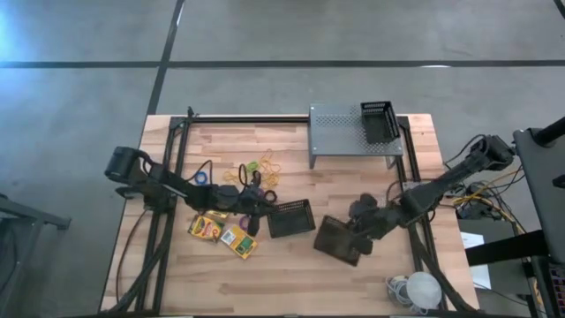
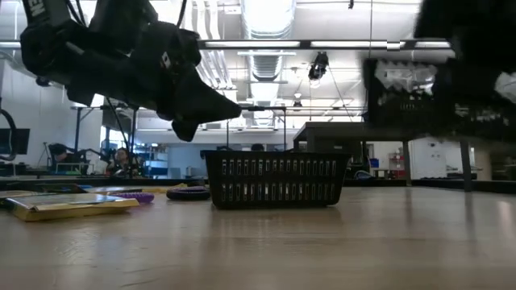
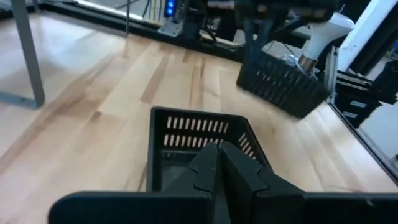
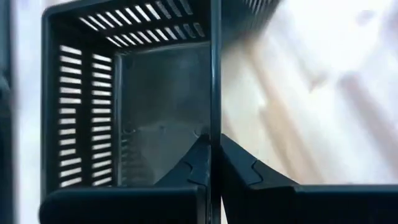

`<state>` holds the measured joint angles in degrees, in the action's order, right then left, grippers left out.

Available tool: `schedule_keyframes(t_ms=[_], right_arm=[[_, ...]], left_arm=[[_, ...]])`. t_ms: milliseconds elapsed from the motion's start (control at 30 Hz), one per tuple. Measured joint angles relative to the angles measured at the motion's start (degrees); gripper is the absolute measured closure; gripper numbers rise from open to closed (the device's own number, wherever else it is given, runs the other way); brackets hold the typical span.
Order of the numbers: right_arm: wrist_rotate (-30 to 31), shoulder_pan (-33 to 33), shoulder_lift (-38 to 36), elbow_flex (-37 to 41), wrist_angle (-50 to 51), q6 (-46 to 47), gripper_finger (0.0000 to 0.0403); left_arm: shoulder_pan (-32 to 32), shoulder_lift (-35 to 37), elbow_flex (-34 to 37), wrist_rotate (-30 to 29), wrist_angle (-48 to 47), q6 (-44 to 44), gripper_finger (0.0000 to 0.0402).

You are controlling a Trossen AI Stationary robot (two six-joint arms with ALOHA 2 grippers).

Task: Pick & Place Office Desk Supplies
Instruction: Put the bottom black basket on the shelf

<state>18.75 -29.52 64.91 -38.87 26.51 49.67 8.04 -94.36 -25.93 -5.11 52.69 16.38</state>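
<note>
Your table carries the whole job, and the step in hand looks like moving a bin rather than filling one; the grey perforated stand sits at the far right with one black mesh bin on its right end, nothing visible inside it from above; your right gripper is pinched tight on the wall of a second mesh bin, right of centre and near you, and that bin looks tilted and lifted off the wood in the low view; the right wrist view shows it empty, with the thin wall clamped between the fingers; the third mesh bin stands upright at table centre and also looks empty; your left gripper hangs just left of it with its fingers drawn narrow, and I cannot make out anything held between them; the supplies lie loose on the left half: crayon boxes near the left gripper, yellow rubber bands and small coloured rings farther back, none in any bin yet; your next move probably calls for setting the held bin down level and clear of the centre bin, then opening wide before you go for the small pieces
</note>
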Motion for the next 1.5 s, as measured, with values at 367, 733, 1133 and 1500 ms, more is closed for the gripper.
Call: schedule_keyframes(t_ms=[367,733,1133,1500], right_arm=[[7.10,25.03,-11.92,-13.24,14.55,3.73,0.0391],[-17.63,64.68,0.11,-32.04,28.98,-13.39,0.0391],[-20.00,68.81,17.45,-43.00,36.47,-18.62,0.0391],[-14.47,71.25,21.04,-43.49,38.17,-17.94,0.0391]], left_arm=[[0.43,0.13,0.02,-5.28,0.03,-3.59,0.0374],[0.43,0.57,0.12,-7.38,-0.98,-5.07,0.0374],[0.45,0.57,0.12,-7.36,-2.10,-4.63,0.0374],[0.86,3.51,0.12,-7.36,-6.65,-4.56,0.0374]])
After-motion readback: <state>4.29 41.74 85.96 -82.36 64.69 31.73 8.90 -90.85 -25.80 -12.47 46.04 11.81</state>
